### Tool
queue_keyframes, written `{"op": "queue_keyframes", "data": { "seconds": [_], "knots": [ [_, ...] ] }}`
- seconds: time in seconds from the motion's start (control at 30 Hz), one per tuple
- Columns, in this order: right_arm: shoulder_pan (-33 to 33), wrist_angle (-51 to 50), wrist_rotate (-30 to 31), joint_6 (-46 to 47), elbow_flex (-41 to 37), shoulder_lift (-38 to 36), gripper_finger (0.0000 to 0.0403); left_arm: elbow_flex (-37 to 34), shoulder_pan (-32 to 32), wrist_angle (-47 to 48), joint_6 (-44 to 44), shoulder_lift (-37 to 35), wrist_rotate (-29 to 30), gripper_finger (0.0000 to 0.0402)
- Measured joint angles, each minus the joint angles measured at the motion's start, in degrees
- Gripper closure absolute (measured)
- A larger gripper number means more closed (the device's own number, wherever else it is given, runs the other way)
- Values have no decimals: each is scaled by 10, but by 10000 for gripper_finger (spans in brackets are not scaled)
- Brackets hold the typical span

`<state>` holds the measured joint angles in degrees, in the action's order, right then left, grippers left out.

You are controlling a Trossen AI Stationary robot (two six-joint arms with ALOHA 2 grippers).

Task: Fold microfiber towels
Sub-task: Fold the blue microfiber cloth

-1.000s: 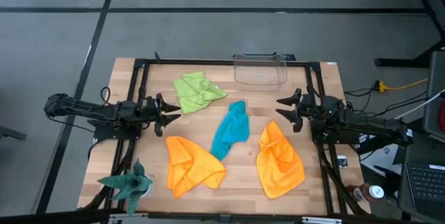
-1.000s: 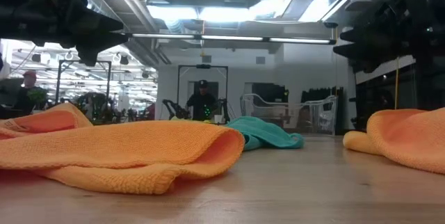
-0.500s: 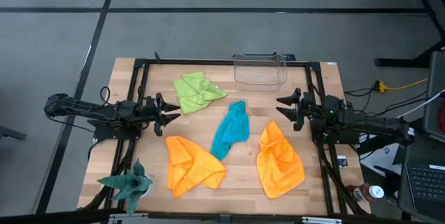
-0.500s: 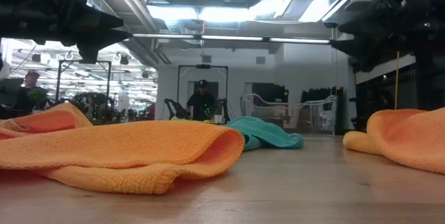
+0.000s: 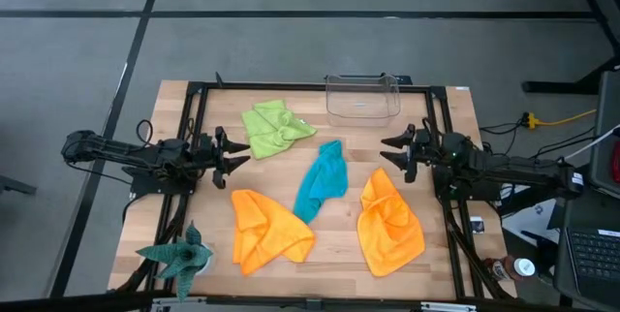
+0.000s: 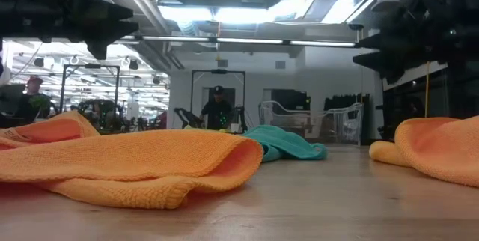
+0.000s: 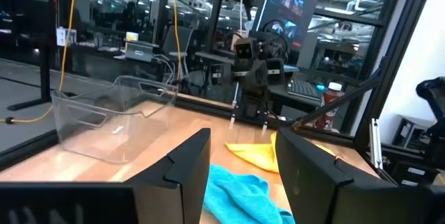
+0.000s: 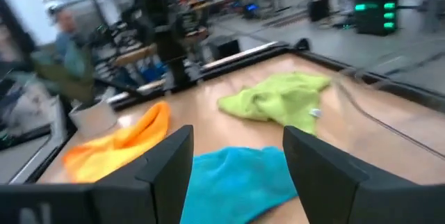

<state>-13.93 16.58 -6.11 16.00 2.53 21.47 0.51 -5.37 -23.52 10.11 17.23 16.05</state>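
Observation:
Four crumpled towels lie on the wooden table [image 5: 426, 109]: a lime green one [image 5: 274, 127] at the far left, a teal blue one [image 5: 323, 180] in the middle, an orange one [image 5: 266, 230] near left and an orange one [image 5: 389, 223] near right. My left gripper [image 5: 244, 159] hovers open at the table's left side, pointing toward the middle. My right gripper [image 5: 387, 155] hovers open at the right side, well above the table and a little beyond the right orange towel's far tip. In the left wrist view the teal towel [image 7: 240, 196] lies ahead of the fingers; in the right wrist view the teal towel [image 8: 236, 175] and green towel [image 8: 278, 95] show.
A clear plastic bin [image 5: 362, 97] stands at the table's far edge. A dark green spiky plant figure [image 5: 179, 252] sits at the near left corner. A black frame [image 5: 310, 87] runs round the table. People show in the room beyond.
My right gripper has moved a little toward the table's left, toward the teal towel. The towels have stayed as they were.

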Motion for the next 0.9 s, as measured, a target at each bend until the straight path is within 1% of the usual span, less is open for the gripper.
{"op": "queue_keyframes", "data": {
  "seconds": [0.1, 0.17, 0.27, 0.37, 0.5, 0.67, 0.8, 0.9],
  "knots": [
    [0, -9, -57, -32, 46, 39, 178, 0, 0, -2, 4, 0, 19, 244],
    [4, -40, -69, -58, 86, 72, 178, 0, 0, -3, 19, 1, 41, 244],
    [21, -110, -54, -102, 148, 138, 178, 11, -1, 0, 41, 17, 47, 244],
    [46, -173, -19, -119, 203, 218, 178, 46, -1, -2, 43, 57, 47, 244],
    [86, -209, -6, -101, 257, 332, 178, 121, -5, 37, 41, 147, 28, 244],
    [134, -212, -5, -126, 315, 468, 178, 224, -31, 113, -29, 316, 28, 244],
    [156, -214, -4, -149, 363, 566, 178, 287, -47, 118, -86, 416, 28, 244],
    [163, -234, -4, -153, 395, 636, 178, 319, -50, 120, -91, 474, 22, 244]
  ]
}}
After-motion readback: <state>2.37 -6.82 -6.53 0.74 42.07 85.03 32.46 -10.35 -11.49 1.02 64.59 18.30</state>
